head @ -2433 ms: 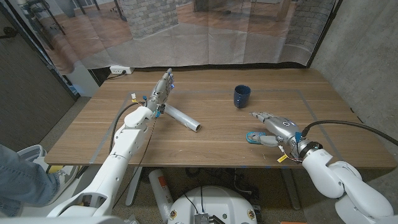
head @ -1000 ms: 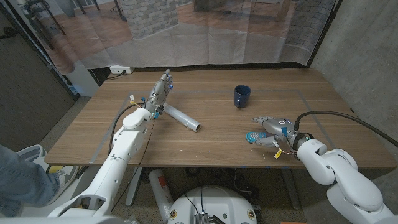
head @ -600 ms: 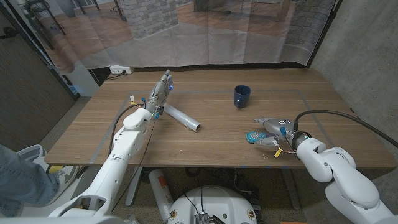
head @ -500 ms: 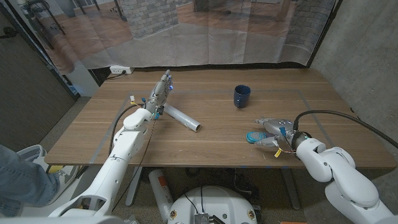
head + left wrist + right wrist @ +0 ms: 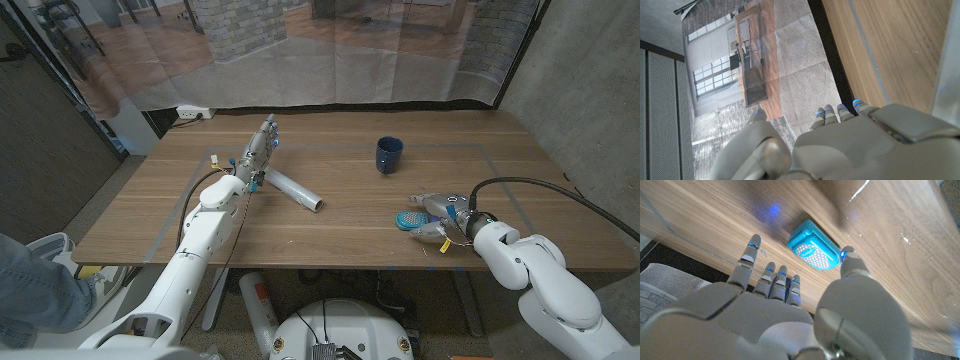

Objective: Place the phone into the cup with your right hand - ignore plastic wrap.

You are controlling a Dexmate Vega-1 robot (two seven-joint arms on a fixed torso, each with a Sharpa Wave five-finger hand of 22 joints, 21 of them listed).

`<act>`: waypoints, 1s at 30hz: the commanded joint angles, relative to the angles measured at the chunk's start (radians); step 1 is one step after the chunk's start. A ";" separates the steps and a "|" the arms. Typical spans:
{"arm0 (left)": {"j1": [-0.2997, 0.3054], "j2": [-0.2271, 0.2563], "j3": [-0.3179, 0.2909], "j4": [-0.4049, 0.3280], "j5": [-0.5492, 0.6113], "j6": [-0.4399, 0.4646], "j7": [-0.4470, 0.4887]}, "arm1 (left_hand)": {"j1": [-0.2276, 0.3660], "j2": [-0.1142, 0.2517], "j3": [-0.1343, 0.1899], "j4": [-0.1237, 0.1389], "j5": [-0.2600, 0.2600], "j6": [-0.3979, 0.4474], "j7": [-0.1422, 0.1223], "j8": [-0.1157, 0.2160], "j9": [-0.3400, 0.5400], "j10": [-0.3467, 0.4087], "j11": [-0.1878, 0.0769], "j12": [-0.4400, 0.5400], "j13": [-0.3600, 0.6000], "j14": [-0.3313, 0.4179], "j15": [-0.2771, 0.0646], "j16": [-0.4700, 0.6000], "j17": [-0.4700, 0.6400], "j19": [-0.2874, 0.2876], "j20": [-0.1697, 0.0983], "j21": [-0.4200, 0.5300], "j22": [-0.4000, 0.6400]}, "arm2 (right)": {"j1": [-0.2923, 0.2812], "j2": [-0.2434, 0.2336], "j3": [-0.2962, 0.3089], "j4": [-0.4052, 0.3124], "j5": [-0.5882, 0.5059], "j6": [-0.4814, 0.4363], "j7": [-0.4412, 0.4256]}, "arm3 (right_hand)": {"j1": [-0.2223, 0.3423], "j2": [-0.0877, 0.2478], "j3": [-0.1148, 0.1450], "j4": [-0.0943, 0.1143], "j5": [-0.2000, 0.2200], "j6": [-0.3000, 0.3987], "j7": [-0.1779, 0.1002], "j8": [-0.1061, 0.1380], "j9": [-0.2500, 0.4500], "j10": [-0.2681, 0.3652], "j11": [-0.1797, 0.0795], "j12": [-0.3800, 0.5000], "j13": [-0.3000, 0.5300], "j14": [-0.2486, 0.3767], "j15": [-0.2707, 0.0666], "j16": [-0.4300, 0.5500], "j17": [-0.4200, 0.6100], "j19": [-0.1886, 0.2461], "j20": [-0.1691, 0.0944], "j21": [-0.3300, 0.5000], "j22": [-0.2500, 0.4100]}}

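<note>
A: Wooden table (image 5: 330,225) first, as the largest item. Carried what?

B: Carried a silver tube (image 5: 293,189) left of centre, presumably the plastic wrap, to be ignored. Held a dark blue cup (image 5: 389,153) upright toward the far side, right of centre. Held a small turquoise phone (image 5: 409,219) lying flat near the front edge, well apart from the cup.

A: Left hand (image 5: 258,150)?

B: Stood raised at the far end of the tube, fingers stretched out together and holding nothing. Played no part in the task.

A: Right hand (image 5: 436,216)?

B: Sat low over the table just beside the phone. Seen from the right wrist, spread around the phone (image 5: 813,246) with fingers (image 5: 771,278) to one side and thumb (image 5: 854,266) at the other end. Looked unclosed, gripping nothing; contact of the thumb tip with the casing could not be told.

A: Step in hand?

B: Judged as the reach to grasp, at the very start; phone not lifted, cup without anything visible in it.

A: Next move?

B: Called for closing thumb and fingers on the phone's two ends, a firm pinch on a flat, thin body lying against the wood. Then a lift, a carry across to the cup, and a tilt end-down so as to clear the narrow rim.
</note>
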 commanded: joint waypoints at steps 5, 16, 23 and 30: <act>0.000 0.001 -0.002 0.002 0.003 0.011 0.001 | 0.003 0.010 -0.008 -0.001 0.004 0.000 -0.002 -0.001 0.004 -0.002 0.003 0.000 0.004 -0.004 0.000 -0.001 0.002 -0.006 -0.021 0.001 0.003 | 0.023 -0.019 -0.019 0.034 0.033 -0.032 0.011 | -0.001 0.007 -0.004 0.003 0.005 0.024 0.003 0.008 0.002 0.014 -0.003 0.005 -0.001 0.014 -0.010 0.005 0.006 0.022 -0.003 0.004 0.002; 0.001 0.000 -0.004 0.004 0.006 0.017 0.003 | 0.004 0.011 -0.010 -0.001 0.004 0.001 -0.002 -0.001 0.004 -0.002 0.002 0.000 0.004 -0.004 -0.001 0.000 0.002 -0.008 -0.017 0.001 0.003 | 0.034 -0.022 -0.037 0.047 0.038 -0.059 0.001 | -0.001 0.017 -0.006 0.007 0.005 0.063 -0.004 0.016 0.003 0.060 -0.035 0.019 -0.001 0.057 -0.033 0.013 0.007 0.059 -0.022 0.009 0.003; -0.004 0.002 -0.004 0.009 0.008 0.019 -0.001 | 0.004 0.012 -0.011 -0.001 0.004 0.001 -0.002 -0.001 0.004 -0.002 0.001 0.000 0.004 -0.004 -0.002 0.000 0.002 -0.008 -0.015 0.001 0.003 | 0.038 -0.028 -0.046 0.061 0.042 -0.065 -0.025 | 0.004 0.024 -0.005 0.008 0.004 0.100 -0.024 0.022 0.003 0.101 -0.094 0.030 0.000 0.088 -0.039 0.015 0.008 0.077 -0.032 0.007 0.003; -0.008 0.002 -0.003 0.013 0.010 0.019 -0.003 | 0.005 0.012 -0.012 0.000 0.004 0.003 -0.001 -0.001 0.004 -0.001 0.001 0.000 0.004 -0.004 -0.002 0.000 0.002 -0.009 -0.014 0.001 0.003 | 0.031 -0.029 -0.052 0.070 0.035 -0.080 -0.057 | 0.009 0.032 -0.004 0.009 0.002 0.136 -0.040 0.028 0.003 0.133 -0.119 0.038 -0.001 0.121 -0.050 0.019 0.009 0.099 -0.064 0.009 0.004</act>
